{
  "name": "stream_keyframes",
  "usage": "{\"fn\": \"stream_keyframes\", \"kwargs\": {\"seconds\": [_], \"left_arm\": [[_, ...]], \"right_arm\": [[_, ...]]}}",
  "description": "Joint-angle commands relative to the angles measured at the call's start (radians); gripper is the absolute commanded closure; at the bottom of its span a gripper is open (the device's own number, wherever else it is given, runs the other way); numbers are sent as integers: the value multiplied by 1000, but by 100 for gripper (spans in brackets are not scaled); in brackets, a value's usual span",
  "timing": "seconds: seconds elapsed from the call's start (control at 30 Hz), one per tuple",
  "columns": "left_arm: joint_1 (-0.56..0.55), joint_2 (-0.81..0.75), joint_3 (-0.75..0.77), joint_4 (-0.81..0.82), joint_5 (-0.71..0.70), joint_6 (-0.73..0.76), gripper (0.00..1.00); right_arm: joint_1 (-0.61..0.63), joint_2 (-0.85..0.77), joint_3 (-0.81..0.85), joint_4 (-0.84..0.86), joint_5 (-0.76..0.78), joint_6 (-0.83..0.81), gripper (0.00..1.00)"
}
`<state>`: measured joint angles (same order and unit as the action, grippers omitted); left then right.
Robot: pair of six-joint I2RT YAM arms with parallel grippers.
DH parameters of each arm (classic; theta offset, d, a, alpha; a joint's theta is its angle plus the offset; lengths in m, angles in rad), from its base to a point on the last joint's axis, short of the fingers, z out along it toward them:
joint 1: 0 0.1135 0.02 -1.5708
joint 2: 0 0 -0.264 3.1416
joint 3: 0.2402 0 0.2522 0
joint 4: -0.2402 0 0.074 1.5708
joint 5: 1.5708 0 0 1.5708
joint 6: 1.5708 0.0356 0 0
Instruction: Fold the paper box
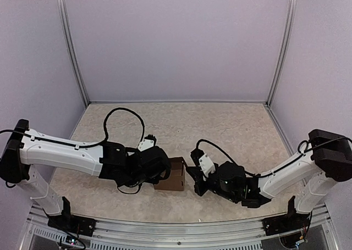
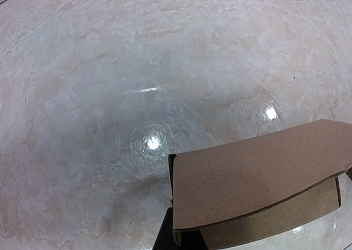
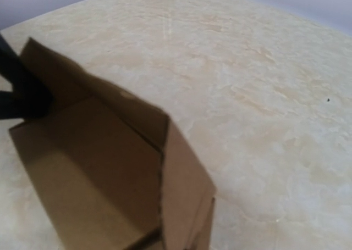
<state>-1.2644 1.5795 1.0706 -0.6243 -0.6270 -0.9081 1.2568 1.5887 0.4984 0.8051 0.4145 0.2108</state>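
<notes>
The paper box [image 1: 177, 173] is a brown, partly folded carton held up above the table between my two arms. My left gripper [image 1: 166, 172] is at its left side, shut on a cardboard panel [image 2: 258, 173]; one dark finger [image 2: 165, 233] lies along that panel's edge. My right gripper [image 1: 191, 176] presses against the box's right side. In the right wrist view the open inside of the box [image 3: 93, 167] fills the lower left. A doubled wall [image 3: 187, 200] runs down to the bottom middle, where my own jaws are hidden. The left gripper's dark finger [image 3: 19, 90] holds the far wall.
The beige mottled table top [image 1: 220, 129] lies all round the box. Pale walls with metal corner posts [image 1: 71, 46] close in the back and sides. A rail [image 1: 176, 228] with both arm bases runs along the near edge.
</notes>
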Motion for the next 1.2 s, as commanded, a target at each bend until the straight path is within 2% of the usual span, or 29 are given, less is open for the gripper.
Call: {"fn": "stream_keyframes", "kwargs": {"seconds": [0.0, 0.07, 0.33, 0.73, 0.97, 1.17], "left_arm": [[-6, 19, 6, -76, 26, -1, 100], [-6, 23, 6, -75, 27, -1, 100], [-6, 71, 25, -83, 30, 1, 100], [-6, 78, 30, -89, 26, 2, 100], [-7, 79, 27, -85, 26, 3, 100], [-9, 80, 25, -87, 20, -2, 100]], "right_arm": [[11, 67, 33, 86, 7, 31, 100], [11, 83, 45, 88, 6, 33, 99], [11, 84, 69, 62, -4, 22, 82], [12, 23, 101, -6, 21, -1, 80], [14, 32, 123, -44, 39, -7, 84], [24, 37, 144, -108, 73, 0, 85]]}}
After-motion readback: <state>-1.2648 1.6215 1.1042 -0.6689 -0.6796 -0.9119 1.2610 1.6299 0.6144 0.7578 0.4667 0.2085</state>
